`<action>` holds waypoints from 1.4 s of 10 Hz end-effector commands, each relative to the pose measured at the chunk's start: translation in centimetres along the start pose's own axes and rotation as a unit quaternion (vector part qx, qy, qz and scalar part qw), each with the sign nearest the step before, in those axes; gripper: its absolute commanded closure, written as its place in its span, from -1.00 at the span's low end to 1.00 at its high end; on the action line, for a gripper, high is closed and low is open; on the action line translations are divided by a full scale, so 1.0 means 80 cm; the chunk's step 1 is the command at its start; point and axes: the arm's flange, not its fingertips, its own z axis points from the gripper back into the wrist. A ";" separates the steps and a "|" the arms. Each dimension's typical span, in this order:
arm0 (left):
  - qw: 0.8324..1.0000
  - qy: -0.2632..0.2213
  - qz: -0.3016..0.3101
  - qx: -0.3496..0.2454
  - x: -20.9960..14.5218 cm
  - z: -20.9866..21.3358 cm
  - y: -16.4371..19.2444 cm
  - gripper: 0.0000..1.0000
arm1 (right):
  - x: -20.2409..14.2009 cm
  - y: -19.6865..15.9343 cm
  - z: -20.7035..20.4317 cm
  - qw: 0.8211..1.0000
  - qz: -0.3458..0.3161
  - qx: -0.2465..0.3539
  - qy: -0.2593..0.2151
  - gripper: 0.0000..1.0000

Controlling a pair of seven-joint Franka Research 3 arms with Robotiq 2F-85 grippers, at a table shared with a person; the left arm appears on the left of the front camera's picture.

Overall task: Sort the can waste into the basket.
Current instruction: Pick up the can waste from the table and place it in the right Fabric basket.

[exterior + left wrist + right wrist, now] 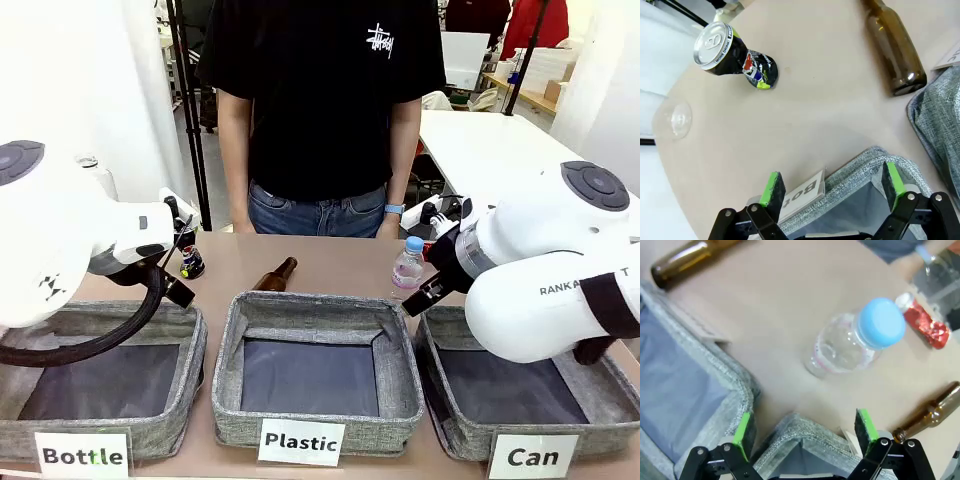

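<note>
While both arms hang over the row of baskets, the left gripper (832, 180) and the right gripper (804, 420) each have their green pads spread wide with nothing between them. Three grey fabric baskets sit side by side along the robot's edge of the table (330, 262): the "Bottle" basket (160, 440) at the robot's left, the "Plastic" basket (235, 400) in the middle and the "Can" basket (462, 440) at the right, its dark base partly hidden under the right arm. There are two cans, both on the table outside the baskets: the dark can (735, 55) stands upright beyond the far corner of the "Bottle" basket, well ahead of the left gripper, and the red can (922, 322) lies on its side just past the one clear plastic bottle (855, 340), which stands upright with a blue cap beyond the gap between the "Plastic" and "Can" baskets. Two brown glass bottles lie on their sides: the first brown bottle (275, 273) behind the "Plastic" basket, the second brown bottle (927, 415) near a far corner of the "Can" basket. A clear round shape (672, 119) near the table's edge is too faint to name. One person (320, 100) stands at the far side
</note>
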 end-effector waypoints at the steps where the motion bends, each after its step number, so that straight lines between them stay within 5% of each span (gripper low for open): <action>1: 1.000 0.000 0.000 0.000 0.000 0.000 0.000 -1.00 | 0.000 0.000 0.000 1.000 0.000 0.000 0.000 -1.00; 14: 1.000 0.000 0.000 0.000 0.000 0.000 0.000 -1.00 | 0.000 0.000 0.000 1.000 0.000 0.000 0.000 -1.00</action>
